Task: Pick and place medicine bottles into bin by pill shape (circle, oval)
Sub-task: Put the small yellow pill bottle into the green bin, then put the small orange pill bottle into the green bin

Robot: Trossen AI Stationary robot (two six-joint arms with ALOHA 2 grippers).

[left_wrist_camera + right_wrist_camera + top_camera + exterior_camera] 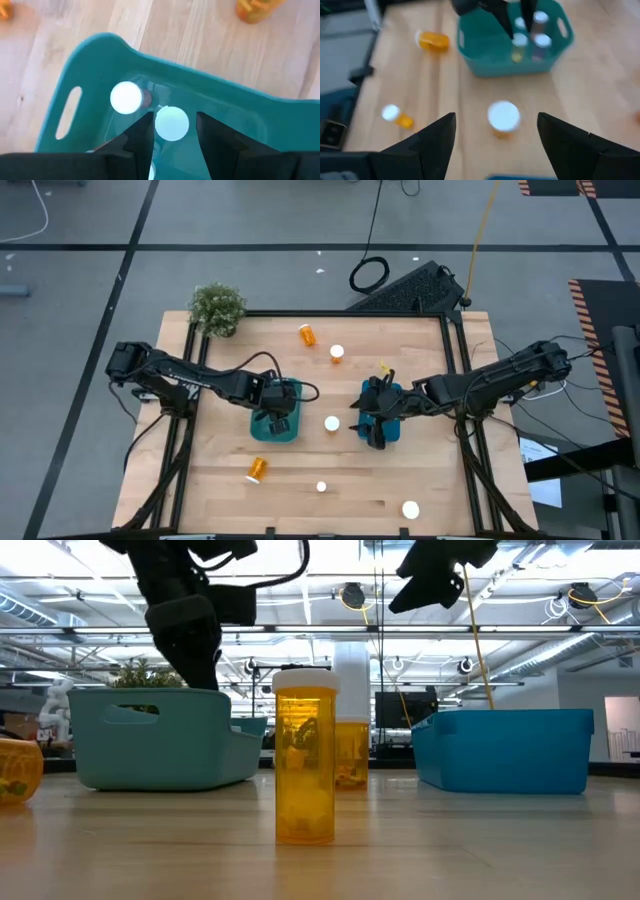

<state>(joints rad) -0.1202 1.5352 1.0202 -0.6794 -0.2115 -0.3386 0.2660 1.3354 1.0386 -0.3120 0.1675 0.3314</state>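
Medicine bottles (332,423) lie scattered around the teal bin (262,425) — several white-capped ones (172,123) already inside it. The left gripper (172,131) hangs over this bin, fingers parted, apparently releasing. The right gripper (495,131), jaws spread and empty, hovers above the blue bin (392,428) beside it. Wooden table (400,480); potted plant (217,308) at the far corner.

No text, label, brand or number is readable on anything.
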